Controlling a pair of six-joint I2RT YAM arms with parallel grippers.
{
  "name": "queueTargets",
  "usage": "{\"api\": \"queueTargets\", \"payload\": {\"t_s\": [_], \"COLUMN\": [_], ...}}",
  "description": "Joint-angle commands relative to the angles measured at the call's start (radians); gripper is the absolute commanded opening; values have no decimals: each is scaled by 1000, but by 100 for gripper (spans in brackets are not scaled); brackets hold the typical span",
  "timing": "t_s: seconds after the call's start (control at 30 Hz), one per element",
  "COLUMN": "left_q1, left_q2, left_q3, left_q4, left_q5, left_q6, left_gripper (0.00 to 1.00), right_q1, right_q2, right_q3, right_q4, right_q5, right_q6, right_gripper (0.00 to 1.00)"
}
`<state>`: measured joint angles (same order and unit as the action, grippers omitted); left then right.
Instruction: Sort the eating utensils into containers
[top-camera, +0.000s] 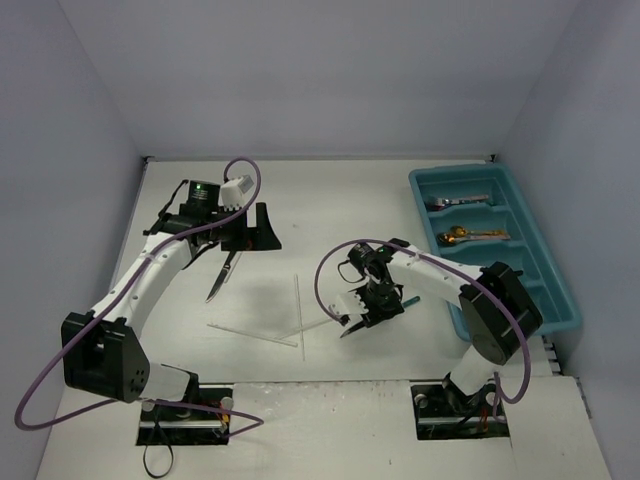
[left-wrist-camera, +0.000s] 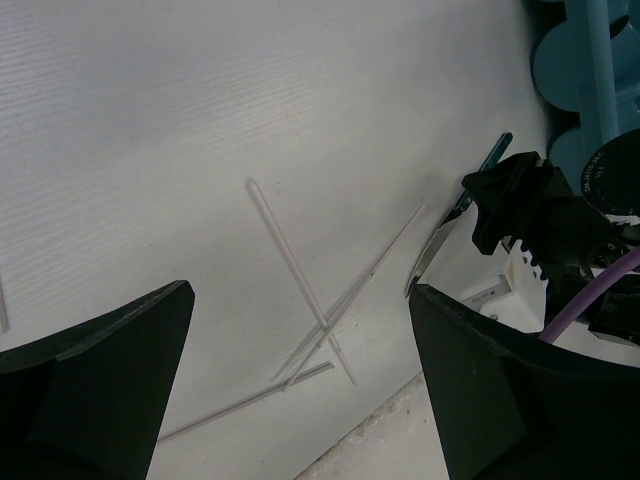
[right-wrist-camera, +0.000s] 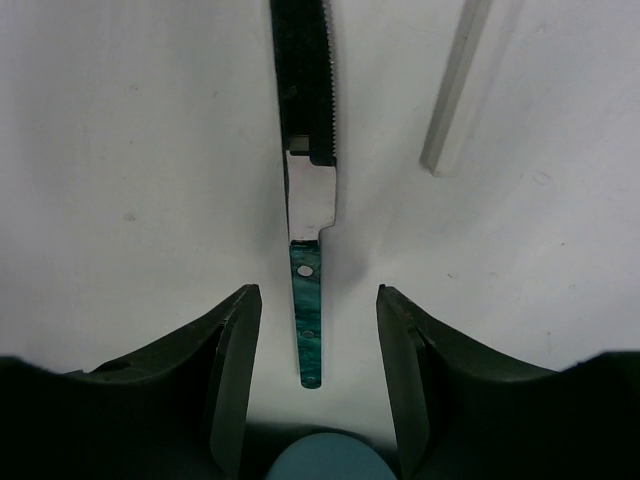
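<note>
polished metal and matt plastic on a dull white table (right-wrist-camera: 120, 150)
the knife (right-wrist-camera: 305, 200) has a polished metal blade with a serrated edge, and a glossy marbled teal handle with small metal rivets. the white stick (right-wrist-camera: 455, 90) looks like smooth, matt plastic. the table is matt and faintly grained. the right gripper (right-wrist-camera: 312, 335) has matt black plastic fingers (right-wrist-camera: 232, 380). the tray (top-camera: 560, 272) is smooth teal plastic.

Thin white sticks (left-wrist-camera: 300, 285) lie crossed on the table (left-wrist-camera: 150, 120) between the wide-apart left fingers (left-wrist-camera: 100, 390)
</note>
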<state>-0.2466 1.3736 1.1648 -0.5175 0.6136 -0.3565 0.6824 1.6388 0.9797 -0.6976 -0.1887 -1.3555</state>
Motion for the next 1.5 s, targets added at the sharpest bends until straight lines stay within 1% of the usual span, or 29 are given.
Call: {"api": "queueTargets", "payload": {"t_s": [0.0,0.17,0.5,0.63,0.73,0.77,0.83,0.9,0.93,0.97,1.03,1.13,1.27,1.37,1.47], "left_q1": [4,6,15,16,17,17,22,25,28,29,29,32,32,34,35], "left_q2": [-4,-12,11,21,21,20,18,16,14,13,10,9,17,14,-2], "left_q3": [21,17,22,28,27,25,25,22,23,24,24,25,33,39,42], "left_q4": [40,37,36,36,34,35,35,34,34,33,32,31,31,31,31], "left_q5": [17,16,25,24,23,23,24,26,26,25,26,26,31,33,28], "left_q6": [-13,-5,-5,-9,-7,-6,-6,-5,-3,-2,2,2,-9,-13,-8], "left_gripper": [88,88,88,88,88,88,88,88,88,88,88,88,88,88,88], "right_q1": [8,9,23,28,26,26,26,26,27,28,40,81,178,223,239], "right_q2": [-22,-2,-25,-25,-9,0,16,24,24,22,5,-22,-31,-18,-40], "right_q3": [-3,-18,-107,-125,-133,-132,-128,-123,-116,-107,-75,17,240,364,405], "right_q4": [39,76,112,136,161,167,174,176,175,172,168,139,84,42,4], "right_q5": [29,38,57,52,58,59,59,61,62,64,71,69,33,39,82], "right_q6": [94,112,116,128,137,139,139,135,135,137,154,193,268,285,262], "right_gripper": [48,47,47,42,36,32,18,3,0,0,0,0,0,0,0]}}
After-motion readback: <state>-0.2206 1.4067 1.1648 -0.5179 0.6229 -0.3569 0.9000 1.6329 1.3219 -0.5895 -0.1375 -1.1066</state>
